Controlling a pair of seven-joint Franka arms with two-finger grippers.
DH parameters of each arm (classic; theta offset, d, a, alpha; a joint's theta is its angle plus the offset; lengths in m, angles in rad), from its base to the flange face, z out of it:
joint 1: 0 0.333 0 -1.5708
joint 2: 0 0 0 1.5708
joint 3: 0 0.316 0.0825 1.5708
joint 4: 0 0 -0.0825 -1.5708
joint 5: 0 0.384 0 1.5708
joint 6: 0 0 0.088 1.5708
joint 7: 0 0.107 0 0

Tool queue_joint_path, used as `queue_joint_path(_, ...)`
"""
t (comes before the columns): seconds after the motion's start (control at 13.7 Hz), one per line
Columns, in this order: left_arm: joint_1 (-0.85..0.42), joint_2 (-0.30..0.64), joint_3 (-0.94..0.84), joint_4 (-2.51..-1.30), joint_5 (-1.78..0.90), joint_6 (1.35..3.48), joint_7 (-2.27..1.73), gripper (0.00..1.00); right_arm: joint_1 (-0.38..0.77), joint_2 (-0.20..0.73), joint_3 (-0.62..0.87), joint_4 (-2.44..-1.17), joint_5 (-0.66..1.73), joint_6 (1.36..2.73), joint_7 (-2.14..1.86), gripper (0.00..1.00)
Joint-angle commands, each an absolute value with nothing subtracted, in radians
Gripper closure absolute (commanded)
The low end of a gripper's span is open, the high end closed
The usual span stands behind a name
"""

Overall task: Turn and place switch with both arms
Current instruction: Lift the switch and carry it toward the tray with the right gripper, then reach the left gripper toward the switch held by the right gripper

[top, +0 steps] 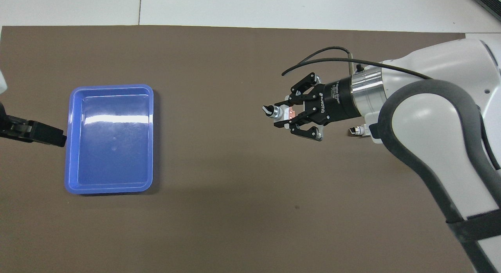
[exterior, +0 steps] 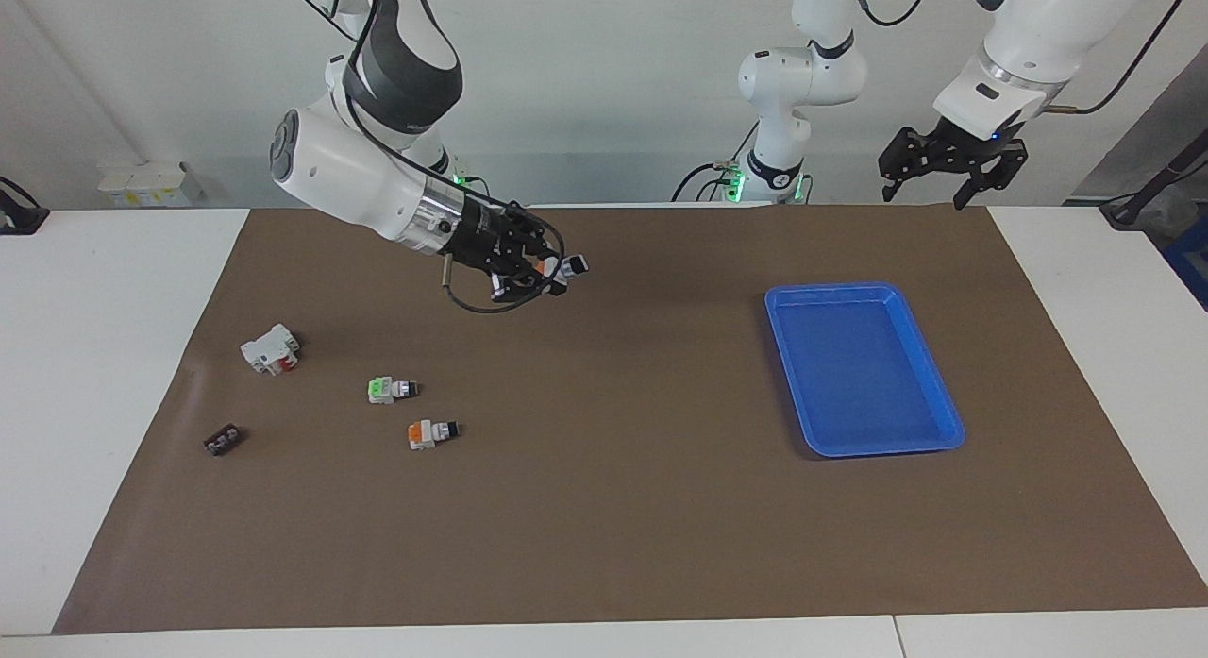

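Holding the switch in the right gripper, fingers clamped on its orange-block end — knob end sticks out free past the fingertips. It's up in the air over bare mat, roughly mid-table, between the loose parts and the blue tray.

Key relation for you: the switch's long axis runs approx level, in line with the right gripper's own axis only as seen from above, and the black knob points toward the left arm's end of the table, i.e. toward the tray. So the free end already faces the arm that has to take it.

Left gripper hangs high beside the tray's outer long side, at its own end of the table, fingers spread wide, holding nothing. Well apart from the switch — the tray lies between them in plan. Overhead view shows only its tip at the tray's rim.

My read: handover/turn step is next, not yet begun. Left arm needs to come in along that same axis and close on the knob end; right is the nearer arm by far, since it has the part. Grip area on the knob end looks small, so watch alignment — an off-axis approach could knock it in the right's grip.

FYI a second orange switch, the green switch, a white block and a small dark part lie untouched at the right arm's end.
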State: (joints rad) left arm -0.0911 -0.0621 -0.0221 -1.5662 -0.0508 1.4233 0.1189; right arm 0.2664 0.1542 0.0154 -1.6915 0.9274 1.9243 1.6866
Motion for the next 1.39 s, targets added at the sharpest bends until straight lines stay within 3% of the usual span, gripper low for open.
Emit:
queue_joint_path(0.0, -0.106, -0.098, -0.020, -1.606, -0.185, 1.454, -0.005, 0.00, 0.307, 0.186, 0.043, -1.649, 1.064, 2.008, 1.727, 1.00)
queue_joint_path(0.51, -0.109, -0.092, -0.025, -1.624, -0.497, 1.620, -0.523, 0.00, 0.494, 0.175, 0.044, -1.649, 1.074, 2.140, 1.755, 1.00)
queue_joint_path(1.02, -0.109, -0.092, -0.084, -1.629, -0.618, 1.689, -0.910, 0.00, 0.500, 0.156, 0.044, -1.664, 1.069, 2.126, 1.755, 1.00)
queue_joint_path(1.32, -0.109, -0.109, -0.124, -1.690, -0.618, 1.785, -1.058, 0.00, 0.500, 0.156, 0.044, -1.666, 1.066, 2.125, 1.755, 1.00)
